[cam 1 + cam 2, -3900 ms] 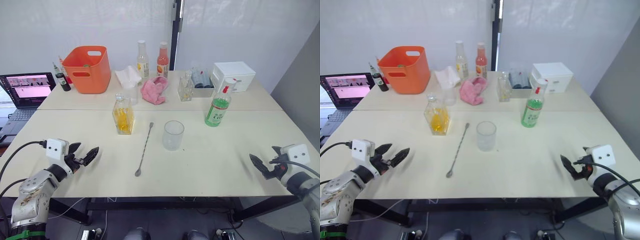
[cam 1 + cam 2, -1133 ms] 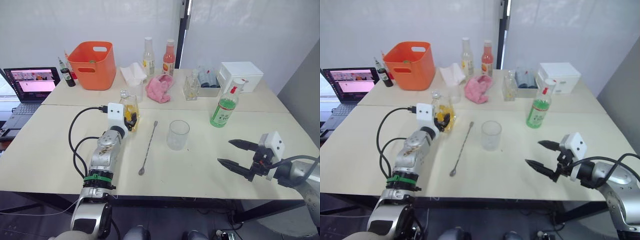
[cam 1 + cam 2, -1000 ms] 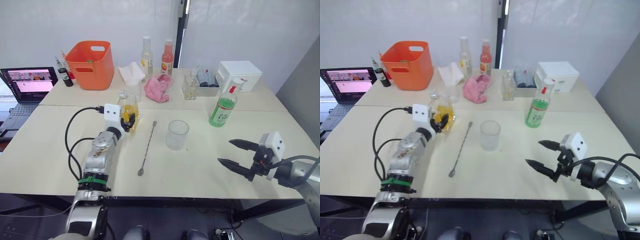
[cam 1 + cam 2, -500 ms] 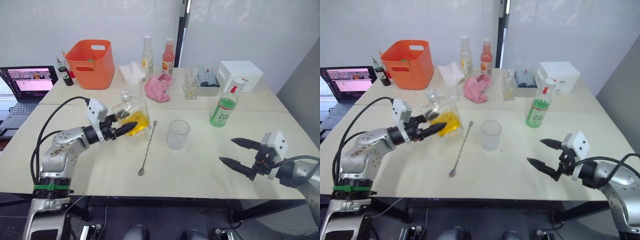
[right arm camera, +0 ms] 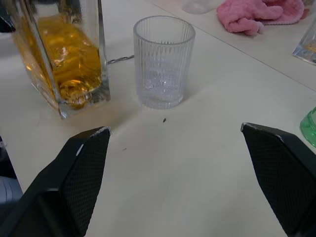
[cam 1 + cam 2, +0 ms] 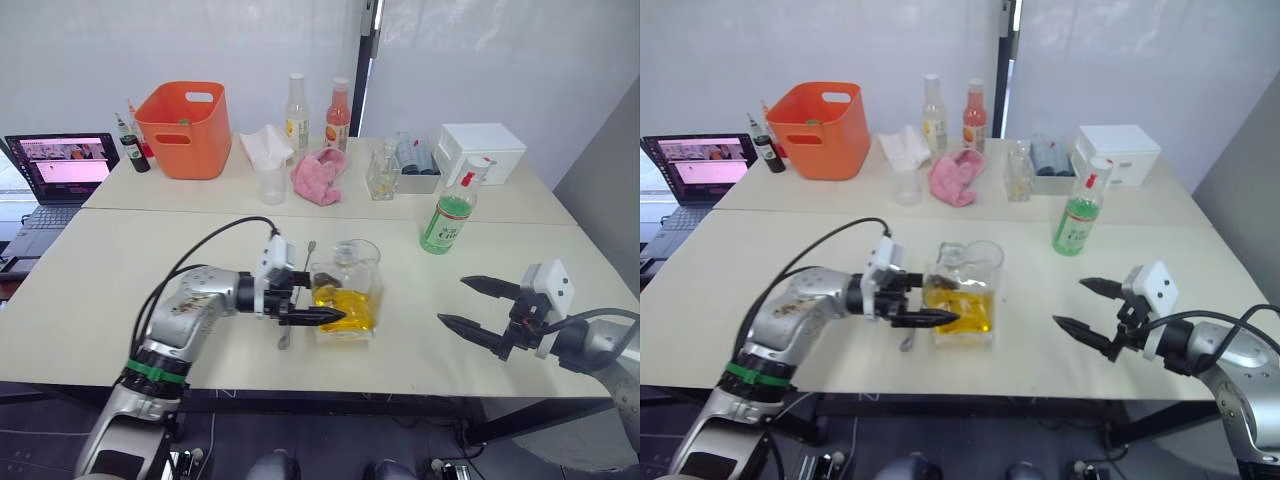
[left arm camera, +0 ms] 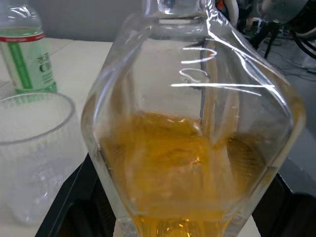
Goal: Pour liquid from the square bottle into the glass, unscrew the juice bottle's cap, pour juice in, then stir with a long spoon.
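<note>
My left gripper (image 6: 318,308) is shut on the square bottle (image 6: 345,300), which stands upright with orange-yellow liquid in its lower half. The bottle (image 5: 64,59) is just in front of the clear ribbed glass (image 5: 164,61), close beside it near the table's front middle. The long spoon (image 6: 306,258) lies behind my left fingers, mostly hidden. The green juice bottle (image 6: 443,215) stands back right with its white cap (image 6: 470,163) on. My right gripper (image 6: 462,305) hovers open to the right of the glass, with nothing between its fingers.
At the back stand an orange basket (image 6: 180,130), a small frosted cup (image 6: 268,185), a pink cloth (image 6: 318,175), two tall slim bottles (image 6: 297,100), a faceted glass bottle (image 6: 380,175) and a white box (image 6: 480,150). A laptop (image 6: 60,170) sits far left.
My left arm carried the square bottle rightward over the spoon, from left of it to just in front of the glass, and brought it from tilted to upright. The right gripper moved inward and a little up.
</note>
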Controlling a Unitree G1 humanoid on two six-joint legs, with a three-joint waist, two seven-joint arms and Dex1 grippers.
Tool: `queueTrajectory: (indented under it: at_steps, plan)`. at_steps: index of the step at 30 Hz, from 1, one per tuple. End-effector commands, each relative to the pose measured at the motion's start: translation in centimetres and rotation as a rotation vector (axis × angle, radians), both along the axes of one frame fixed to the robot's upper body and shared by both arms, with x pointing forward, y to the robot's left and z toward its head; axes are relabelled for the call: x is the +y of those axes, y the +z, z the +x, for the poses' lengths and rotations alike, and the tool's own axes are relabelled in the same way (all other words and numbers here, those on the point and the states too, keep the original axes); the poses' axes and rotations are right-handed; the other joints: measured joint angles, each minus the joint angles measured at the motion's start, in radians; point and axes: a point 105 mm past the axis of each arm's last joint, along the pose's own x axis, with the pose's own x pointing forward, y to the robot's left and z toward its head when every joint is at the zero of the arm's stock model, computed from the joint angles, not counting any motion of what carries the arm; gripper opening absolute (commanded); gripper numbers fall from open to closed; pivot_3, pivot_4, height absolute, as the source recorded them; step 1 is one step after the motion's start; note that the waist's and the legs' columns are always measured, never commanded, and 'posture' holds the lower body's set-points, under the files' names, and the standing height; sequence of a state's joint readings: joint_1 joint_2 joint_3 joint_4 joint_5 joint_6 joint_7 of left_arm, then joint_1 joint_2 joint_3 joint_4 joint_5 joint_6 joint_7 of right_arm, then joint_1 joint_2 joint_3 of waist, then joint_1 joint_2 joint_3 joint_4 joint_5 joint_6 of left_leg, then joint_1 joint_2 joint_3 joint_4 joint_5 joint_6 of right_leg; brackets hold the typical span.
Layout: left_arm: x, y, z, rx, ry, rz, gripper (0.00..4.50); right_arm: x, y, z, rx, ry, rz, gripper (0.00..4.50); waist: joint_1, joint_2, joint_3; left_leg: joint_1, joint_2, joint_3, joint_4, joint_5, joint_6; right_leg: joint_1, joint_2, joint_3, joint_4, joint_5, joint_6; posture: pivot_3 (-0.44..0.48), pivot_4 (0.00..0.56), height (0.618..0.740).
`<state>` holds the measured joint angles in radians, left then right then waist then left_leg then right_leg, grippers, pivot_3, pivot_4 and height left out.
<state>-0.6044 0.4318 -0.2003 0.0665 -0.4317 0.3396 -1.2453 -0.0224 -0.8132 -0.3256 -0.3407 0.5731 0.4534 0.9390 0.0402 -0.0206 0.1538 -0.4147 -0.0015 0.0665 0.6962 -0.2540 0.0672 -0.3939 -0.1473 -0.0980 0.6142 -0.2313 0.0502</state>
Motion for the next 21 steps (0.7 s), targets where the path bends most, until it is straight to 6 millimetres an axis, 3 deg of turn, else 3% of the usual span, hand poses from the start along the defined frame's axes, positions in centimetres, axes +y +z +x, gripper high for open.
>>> queueTrajectory:
  at_steps: [1, 6, 21]
  plan:
    - [-1.7, 1.6, 0.2, -0.137, -0.034, -0.048, 2.78, 0.3, 1.3, -0.3, -0.045, 0.017, -0.008, 4.5, 0.0, 0.0, 0.0, 0.0, 0.0, 0.0, 0.0, -0.001, 0.001, 0.0, 0.0, 0.0, 0.0, 0.0, 0.0, 0.0, 0.15, 0.74]
    - [-2.6, 0.3, 0.5, -0.135, -0.03, -0.04, 2.78, 0.3, 1.4, -0.4, -0.045, 0.011, -0.009, 4.5, -0.003, 0.0, 0.0, 0.0, 0.0, 0.0, 0.0, -0.002, 0.003, -0.001, 0.0, 0.0, 0.0, 0.0, 0.0, 0.0, 0.15, 0.74]
    - [-2.9, -3.1, 1.1, -0.122, 0.012, 0.073, 2.78, 0.4, 1.3, -0.3, -0.042, 0.012, -0.007, 4.5, 0.004, 0.0, 0.0, 0.0, 0.0, 0.0, 0.003, -0.005, 0.009, 0.001, -0.001, 0.0, 0.0, 0.0, 0.001, 0.0, 0.15, 0.74]
